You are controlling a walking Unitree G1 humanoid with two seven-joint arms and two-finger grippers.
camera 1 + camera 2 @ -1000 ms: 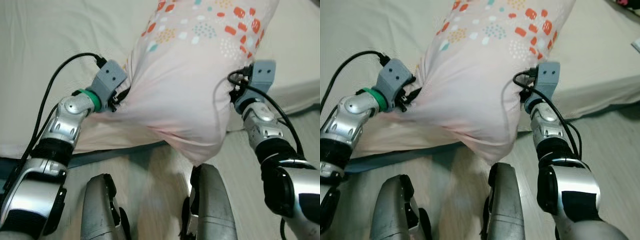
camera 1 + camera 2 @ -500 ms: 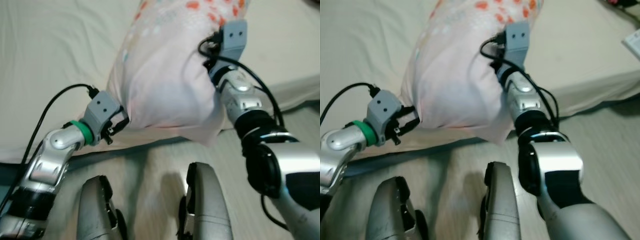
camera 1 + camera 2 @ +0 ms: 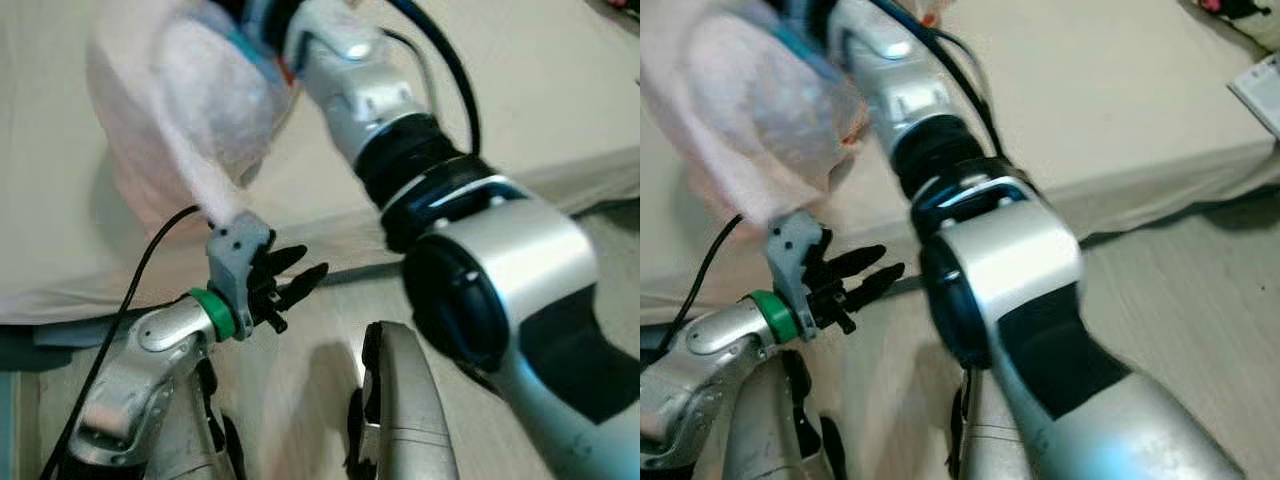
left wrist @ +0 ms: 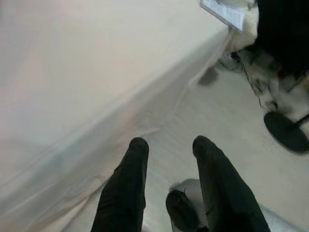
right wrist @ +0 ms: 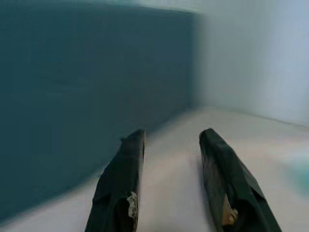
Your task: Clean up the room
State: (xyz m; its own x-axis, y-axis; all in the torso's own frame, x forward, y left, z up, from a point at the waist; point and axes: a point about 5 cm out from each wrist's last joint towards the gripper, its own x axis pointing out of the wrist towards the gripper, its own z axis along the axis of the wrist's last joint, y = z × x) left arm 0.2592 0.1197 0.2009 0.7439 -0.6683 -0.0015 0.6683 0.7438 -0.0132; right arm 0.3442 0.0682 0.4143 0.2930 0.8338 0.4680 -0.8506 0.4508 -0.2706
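Note:
The pale pink pillow point(image 3: 175, 100) with coloured spots is a blur over the bed point(image 3: 540, 90), at the upper left. My right arm point(image 3: 400, 130) reaches across to it, with the wrist at the picture's top edge. In the right wrist view my right gripper point(image 5: 169, 140) stands open over a pale pinkish surface, with nothing between its fingers. My left gripper point(image 3: 308, 265) is open and empty, low beside the bed's edge, apart from the pillow. The left wrist view has the left gripper point(image 4: 169, 145) over the bed's side and the floor.
A teal headboard point(image 5: 72, 96) and a white wall point(image 5: 256, 58) stand beyond the right gripper. A paper point(image 3: 1260, 90) lies on the bed's far right. Dark clutter and a black round base point(image 4: 287, 133) sit on the wooden floor point(image 3: 320, 330). My legs point(image 3: 400, 400) are below.
The right arm has swung far to the left, taking the pillow up and left over the bed. The left gripper let go of the pillow, opened and moved along the bed's edge.

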